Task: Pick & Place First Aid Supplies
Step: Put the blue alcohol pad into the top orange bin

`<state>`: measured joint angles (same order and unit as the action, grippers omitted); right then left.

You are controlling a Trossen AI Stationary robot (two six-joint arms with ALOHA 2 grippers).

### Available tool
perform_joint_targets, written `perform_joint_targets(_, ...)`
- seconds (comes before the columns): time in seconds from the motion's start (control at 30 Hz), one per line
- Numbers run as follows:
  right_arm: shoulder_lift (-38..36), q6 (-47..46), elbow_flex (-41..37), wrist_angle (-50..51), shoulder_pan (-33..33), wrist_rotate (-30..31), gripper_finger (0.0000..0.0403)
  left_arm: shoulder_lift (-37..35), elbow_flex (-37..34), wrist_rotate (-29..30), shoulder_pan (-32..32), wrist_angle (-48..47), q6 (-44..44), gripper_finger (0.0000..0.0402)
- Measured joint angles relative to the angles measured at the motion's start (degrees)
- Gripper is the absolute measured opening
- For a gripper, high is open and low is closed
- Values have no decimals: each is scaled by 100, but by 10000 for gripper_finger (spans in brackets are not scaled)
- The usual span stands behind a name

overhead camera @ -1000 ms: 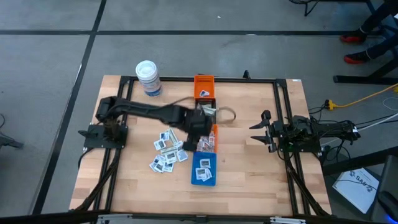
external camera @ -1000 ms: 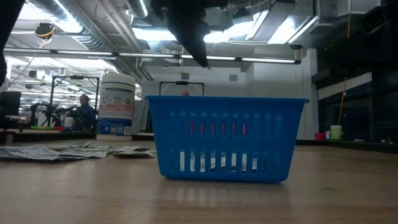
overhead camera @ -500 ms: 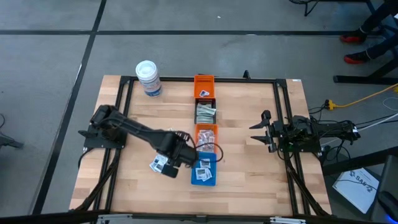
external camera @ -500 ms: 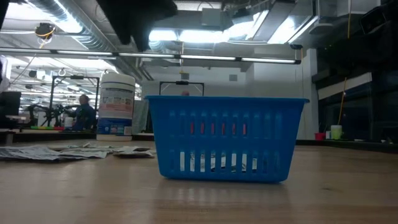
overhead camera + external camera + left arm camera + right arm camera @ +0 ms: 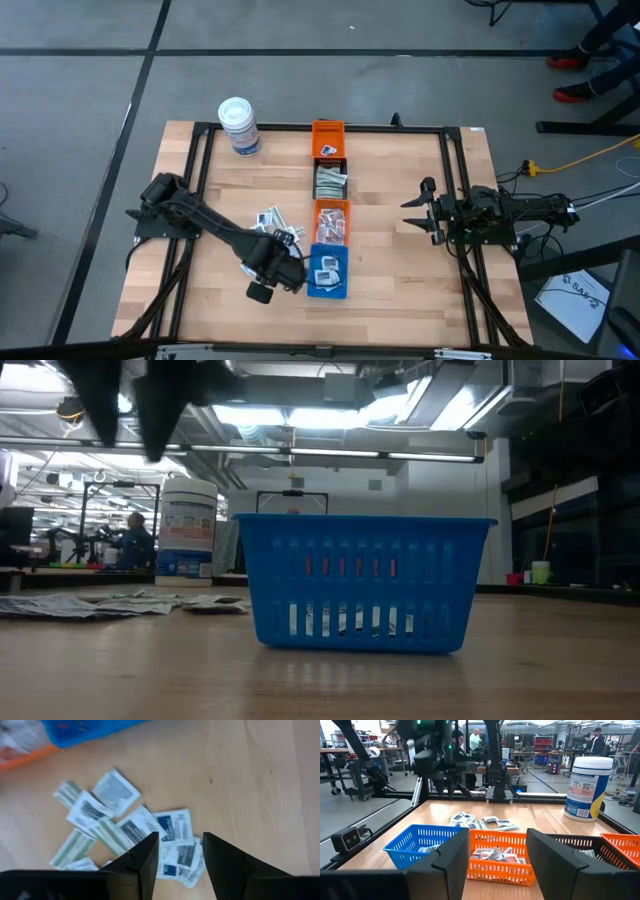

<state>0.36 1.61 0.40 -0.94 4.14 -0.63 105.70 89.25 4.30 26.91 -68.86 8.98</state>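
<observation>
Packets lie scattered on the bare wood of the table, just beside the row of bins; these small white first aid sachets with dark print, mixed with narrow pale strips, show close up under my left wrist. My left gripper hangs above that loose pile with its fingers apart and nothing between them. From above, that arm reaches in from the left side of the table and ends near the blue bin, on its left. From table height only two dark fingers of it show at the top, clear of the surface.

More packets already sit in the bins. The blue bin holds a few white ones, the orange bin next to it holds a heap of them, the black bin farther along holds pale strips, and a second orange bin at the far end holds at least one. The four bins stand in a line, end to end, down the middle of the table.

My right gripper waits at the right side of the table, well apart from the bins, its fingers spread and empty; its wrist view looks across the blue and orange bins toward the loose pile beyond.

A white tub with a blue label stands upright near the far left corner. A person sits in the room behind the table.
</observation>
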Motion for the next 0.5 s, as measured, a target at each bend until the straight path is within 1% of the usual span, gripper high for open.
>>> perform_joint_targets(0.33, 1, 0, 0, -1, 0, -1, 195, 1, -768, -18, 162, 731, 462, 144)
perform_joint_targets(0.5, 0, 0, 0, -1, 1, -1, 195, 0, -1133, -348, 198, 1205, 725, 144)
